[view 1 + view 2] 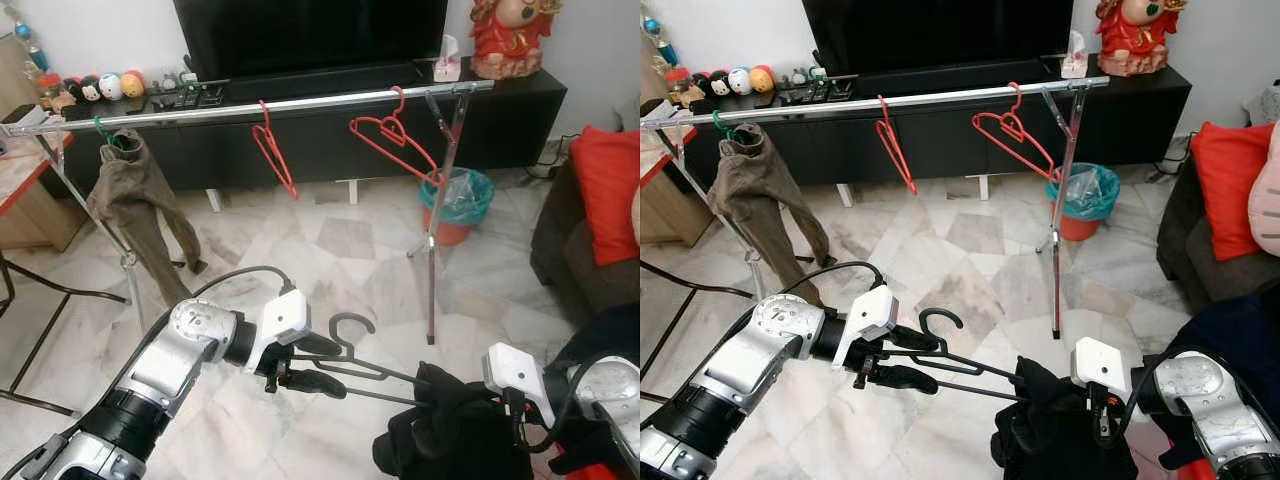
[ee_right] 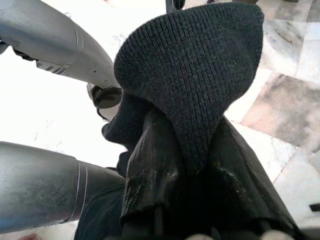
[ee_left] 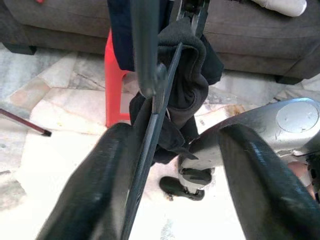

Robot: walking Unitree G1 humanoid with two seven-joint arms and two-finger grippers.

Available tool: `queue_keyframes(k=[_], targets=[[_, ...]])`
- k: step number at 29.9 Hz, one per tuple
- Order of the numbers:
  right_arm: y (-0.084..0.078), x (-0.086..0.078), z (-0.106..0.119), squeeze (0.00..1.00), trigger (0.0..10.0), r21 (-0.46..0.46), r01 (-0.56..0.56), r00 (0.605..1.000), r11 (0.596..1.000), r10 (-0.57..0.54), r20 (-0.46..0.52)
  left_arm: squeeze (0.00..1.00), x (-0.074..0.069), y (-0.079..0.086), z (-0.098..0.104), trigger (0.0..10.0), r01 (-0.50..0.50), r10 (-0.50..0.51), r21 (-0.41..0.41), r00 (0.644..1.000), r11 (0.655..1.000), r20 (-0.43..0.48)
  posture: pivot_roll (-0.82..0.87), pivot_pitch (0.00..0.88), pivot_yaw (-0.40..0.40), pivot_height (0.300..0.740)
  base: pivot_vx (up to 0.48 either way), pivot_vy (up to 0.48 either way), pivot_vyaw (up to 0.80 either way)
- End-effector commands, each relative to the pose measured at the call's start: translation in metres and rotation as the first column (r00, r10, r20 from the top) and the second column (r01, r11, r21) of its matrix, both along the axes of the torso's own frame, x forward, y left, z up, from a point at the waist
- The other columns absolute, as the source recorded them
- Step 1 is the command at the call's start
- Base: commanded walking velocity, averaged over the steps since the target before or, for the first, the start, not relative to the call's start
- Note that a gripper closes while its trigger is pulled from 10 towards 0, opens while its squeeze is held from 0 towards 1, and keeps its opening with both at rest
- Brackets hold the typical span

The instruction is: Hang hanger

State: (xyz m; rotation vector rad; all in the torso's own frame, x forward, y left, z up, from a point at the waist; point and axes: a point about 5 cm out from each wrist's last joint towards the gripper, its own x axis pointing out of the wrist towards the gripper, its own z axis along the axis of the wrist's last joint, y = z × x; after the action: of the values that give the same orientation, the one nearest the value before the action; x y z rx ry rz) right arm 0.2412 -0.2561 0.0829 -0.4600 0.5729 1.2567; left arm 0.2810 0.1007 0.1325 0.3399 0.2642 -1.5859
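A: The left gripper (image 1: 312,365) is open around the dark hanger (image 1: 372,370) near its hook; the right gripper (image 2: 192,150) pinches the black garment (image 1: 455,425) draped on it, low and near.

B: Risk?

A: Cloth could slide off if they pull apart. The far rail (image 1: 250,108) has free room between brown trousers (image 1: 135,200) and red hangers (image 1: 385,140).

Our left gripper (image 1: 902,360) is open around a thin black wire hanger (image 1: 940,352) carrying a black knitted garment (image 1: 1055,430) that our right gripper (image 1: 1092,425) touches.
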Motion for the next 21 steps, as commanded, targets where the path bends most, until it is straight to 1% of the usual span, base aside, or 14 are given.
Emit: queue_keyframes(k=[1,5,6,7,11,13,16,17,18,19,20,21], targets=[[0.004,0.004,0.002,0.0,0.0,0.003,-0.012,1.0,1.0,0.012,0.029,1.0,0.006,0.011,0.005,10.0,-0.027,0.027,0.01,0.999,1.0,0.02,-0.03,0.034,0.092,0.74,0.0,0.0,0.0],[0.003,0.003,-0.001,0.0,0.0,-0.007,0.001,1.0,1.0,-0.001,0.026,1.0,0.014,0.026,0.008,10.0,-0.085,0.084,0.032,0.996,0.996,0.043,-0.02,0.034,0.094,0.74,0.0,0.0,0.0],[0.003,0.003,-0.001,0.0,0.0,-0.007,0.001,1.0,1.0,-0.001,0.026,1.0,0.014,0.026,0.008,10.0,-0.085,0.084,0.032,0.996,0.996,0.043,-0.02,0.034,0.094,0.74,0.0,0.0,0.0],[0.002,0.003,-0.004,0.0,0.0,-0.015,0.009,1.0,1.0,-0.009,0.025,1.0,0.018,0.033,0.01,10.0,-0.121,0.119,0.037,0.991,0.992,0.057,-0.02,0.034,0.094,0.74,0.0,0.0,0.0],[0.002,0.003,-0.005,0.0,0.0,-0.017,0.015,1.0,1.0,-0.014,0.023,1.0,0.021,0.039,0.012,10.0,-0.151,0.148,0.04,0.987,0.988,0.065,-0.02,0.034,0.094,0.74,0.0,0.0,0.0],[0.002,0.003,-0.006,0.0,0.0,-0.018,0.02,1.0,1.0,-0.02,0.023,1.0,0.023,0.045,0.013,10.0,-0.172,0.169,0.043,0.983,0.984,0.069,-0.02,0.031,0.094,0.74,0.0,0.0,0.0],[0.001,0.004,-0.007,0.0,0.0,-0.015,0.045,0.998,0.999,-0.044,0.036,1.0,0.03,0.06,0.018,10.0,-0.243,0.237,0.046,0.966,0.969,0.105,-0.02,0.029,0.094,0.74,0.0,0.0,0.0],[0.001,0.005,-0.008,0.0,0.0,-0.016,0.052,0.998,0.998,-0.052,0.042,0.91,0.034,0.064,0.019,10.0,-0.28,0.274,0.039,0.954,0.959,0.121,-0.02,0.025,0.094,0.74,0.0,0.0,0.0],[0.001,0.005,-0.008,0.0,0.0,-0.018,0.057,0.997,0.998,-0.056,0.047,0.91,0.036,0.067,0.02,10.0,-0.306,0.299,0.034,0.945,0.951,0.131,-0.02,0.022,0.095,0.74,0.0,0.0,0.0],[0.001,0.005,-0.008,0.0,0.0,-0.018,0.057,0.997,0.998,-0.056,0.047,0.91,0.036,0.067,0.02,10.0,-0.306,0.299,0.034,0.945,0.951,0.131,-0.02,0.022,0.095,0.74,0.0,0.0,0.0],[0.0,0.006,-0.008,0.0,0.0,-0.016,0.075,0.995,0.997,-0.074,0.061,0.0,0.041,0.073,0.021,10.0,-0.359,0.352,0.022,0.924,0.933,0.149,-0.03,0.019,0.096,0.74,0.0,0.0,0.0],[0.0,0.006,-0.008,0.0,0.0,-0.016,0.075,0.995,0.997,-0.074,0.061,0.0,0.041,0.073,0.021,10.0,-0.359,0.352,0.022,0.924,0.933,0.149,-0.03,0.019,0.096,0.74,0.0,0.0,0.0]])
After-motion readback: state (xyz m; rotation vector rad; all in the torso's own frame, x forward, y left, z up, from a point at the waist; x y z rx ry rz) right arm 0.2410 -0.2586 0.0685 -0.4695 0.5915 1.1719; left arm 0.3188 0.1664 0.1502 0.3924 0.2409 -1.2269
